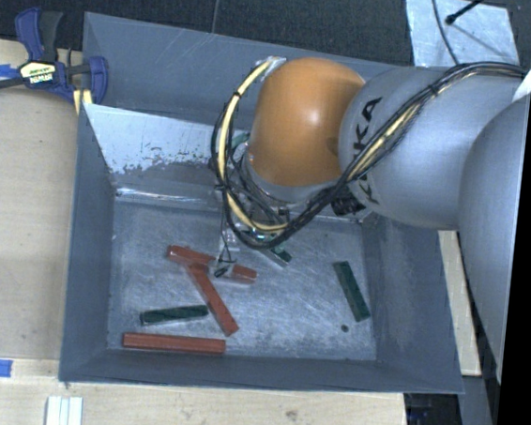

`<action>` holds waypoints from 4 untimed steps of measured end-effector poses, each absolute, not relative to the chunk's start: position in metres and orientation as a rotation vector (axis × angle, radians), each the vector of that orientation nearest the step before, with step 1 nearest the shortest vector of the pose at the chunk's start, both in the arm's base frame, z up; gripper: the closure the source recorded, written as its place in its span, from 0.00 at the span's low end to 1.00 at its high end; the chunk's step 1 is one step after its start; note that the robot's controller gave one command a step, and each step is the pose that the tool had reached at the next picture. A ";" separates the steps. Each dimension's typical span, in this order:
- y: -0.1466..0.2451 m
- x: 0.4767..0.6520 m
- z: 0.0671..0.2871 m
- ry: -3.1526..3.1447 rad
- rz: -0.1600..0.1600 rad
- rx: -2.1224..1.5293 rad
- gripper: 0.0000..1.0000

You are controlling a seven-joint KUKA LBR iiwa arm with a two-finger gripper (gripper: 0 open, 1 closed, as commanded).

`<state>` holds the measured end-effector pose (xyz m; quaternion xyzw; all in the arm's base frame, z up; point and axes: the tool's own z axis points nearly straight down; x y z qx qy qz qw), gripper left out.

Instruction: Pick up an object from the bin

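My gripper (pixel 226 259) hangs below the orange cover, low in the middle of the bin. It sits right over the spot where two red-brown sticks meet. One red-brown stick (pixel 195 257) lies nearly level, running left to right under the gripper. The other red-brown stick (pixel 216 304) slants from there down toward the front right. A dark green stick (pixel 174 315) lies just left of the slanted one.
A third red-brown stick (pixel 173 343) lies along the bin's front wall. Another dark green stick (pixel 352 291) lies on its own at the right side. The arm and its cables cover the back right of the bin.
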<state>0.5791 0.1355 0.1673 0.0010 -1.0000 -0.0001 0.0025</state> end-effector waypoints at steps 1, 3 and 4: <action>0.132 0.615 0.069 -3.138 0.001 -0.163 0.00; -0.003 0.590 0.072 -3.139 0.000 -0.222 1.00; -0.055 0.584 0.203 -3.149 0.004 -0.184 1.00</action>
